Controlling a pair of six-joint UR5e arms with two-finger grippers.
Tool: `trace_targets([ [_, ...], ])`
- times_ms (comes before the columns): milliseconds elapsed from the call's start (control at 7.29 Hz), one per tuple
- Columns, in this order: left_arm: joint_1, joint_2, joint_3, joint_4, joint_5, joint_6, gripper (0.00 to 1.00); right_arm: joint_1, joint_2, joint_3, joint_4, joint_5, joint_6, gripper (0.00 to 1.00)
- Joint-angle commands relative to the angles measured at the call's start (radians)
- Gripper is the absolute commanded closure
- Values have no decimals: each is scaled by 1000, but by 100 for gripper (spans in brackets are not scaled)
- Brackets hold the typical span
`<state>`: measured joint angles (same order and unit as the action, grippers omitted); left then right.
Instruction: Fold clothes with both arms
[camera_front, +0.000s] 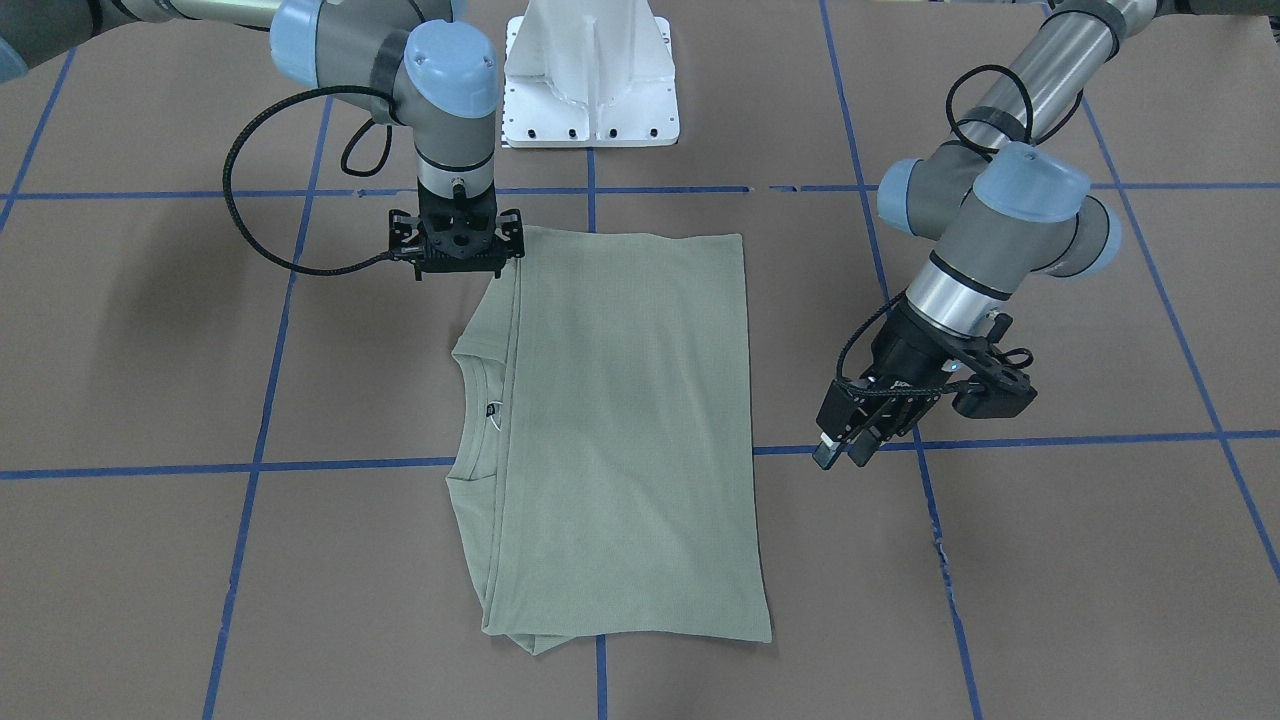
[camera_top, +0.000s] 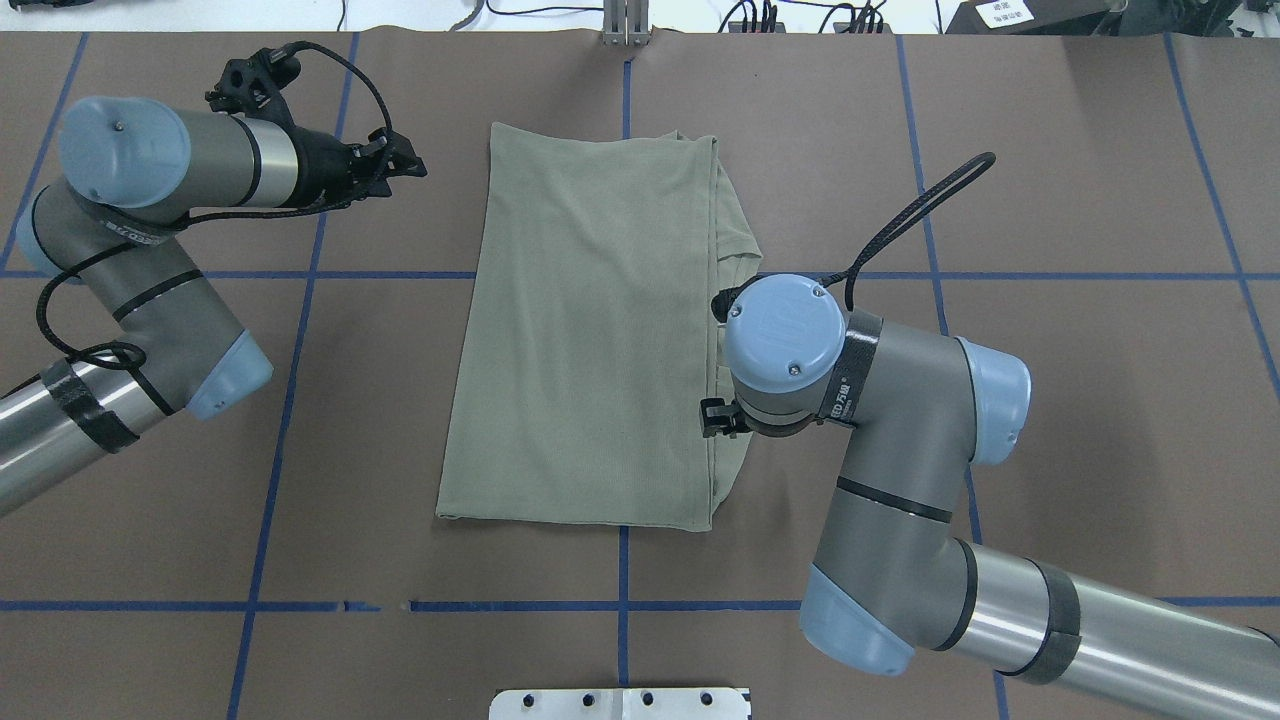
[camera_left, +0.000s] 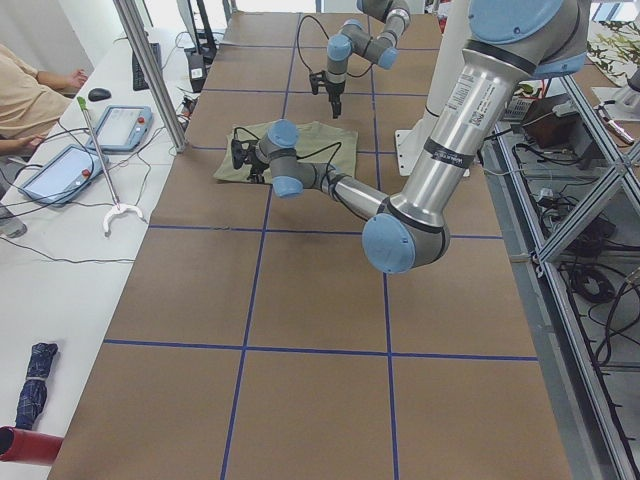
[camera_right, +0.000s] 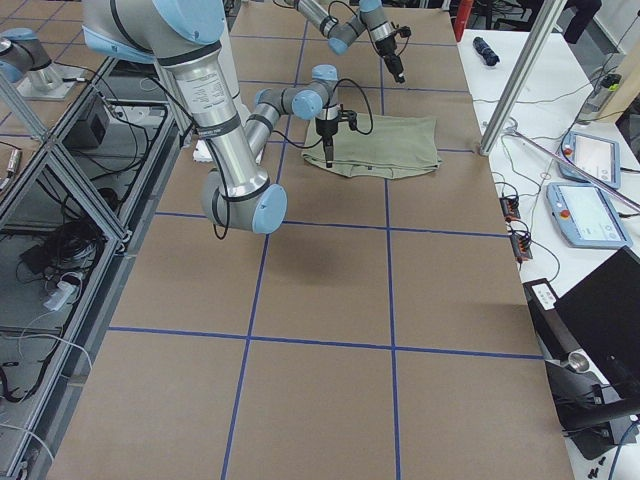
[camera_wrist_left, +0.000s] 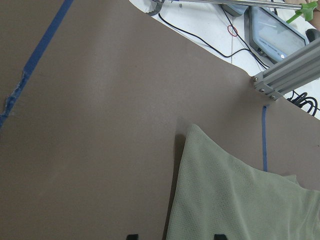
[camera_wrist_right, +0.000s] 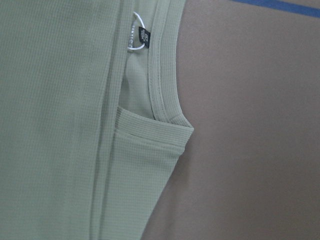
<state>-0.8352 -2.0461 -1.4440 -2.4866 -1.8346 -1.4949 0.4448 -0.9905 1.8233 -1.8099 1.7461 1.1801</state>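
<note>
One shirt (camera_front: 620, 420) is lying flat on the table (camera_front: 150, 330), folded lengthwise into one long rectangle and running straight out from the white pedestal base (camera_front: 590, 80), with its near short edge a little way clear of the base. The one ribbed collar (camera_wrist_right: 162, 65) is poking out of the long edge on the base's right side, and one black neck label (camera_wrist_right: 143, 36) with one white loop (camera_wrist_right: 134, 31) is showing inside it. Two grippers are working here. The right gripper (camera_front: 457, 255) is pointing straight down onto the shirt corner closest to the base, on the collar side. It's released. The left gripper (camera_front: 843, 455) is hanging tilted over bare table on the base's left side, farther out from the base, clear of the fabric. Its two fingertips (camera_wrist_left: 131, 236) are standing apart, released, gripping nothing.
</note>
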Motion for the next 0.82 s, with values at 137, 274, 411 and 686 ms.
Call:
trace_targets([
  [137, 2, 1, -1, 2, 0, -1, 41, -198, -11, -4, 140, -258, 745, 0],
  [274, 2, 1, 1, 2, 2, -1, 41, -228, -14, 1, 141, -308, 879, 1],
  [411, 4, 1, 1, 2, 2, -1, 41, -244, -28, 2, 141, -316, 941, 2],
  [686, 5, 1, 2, 2, 2, -2, 41, -259, -37, -2, 146, -342, 1059, 14],
])
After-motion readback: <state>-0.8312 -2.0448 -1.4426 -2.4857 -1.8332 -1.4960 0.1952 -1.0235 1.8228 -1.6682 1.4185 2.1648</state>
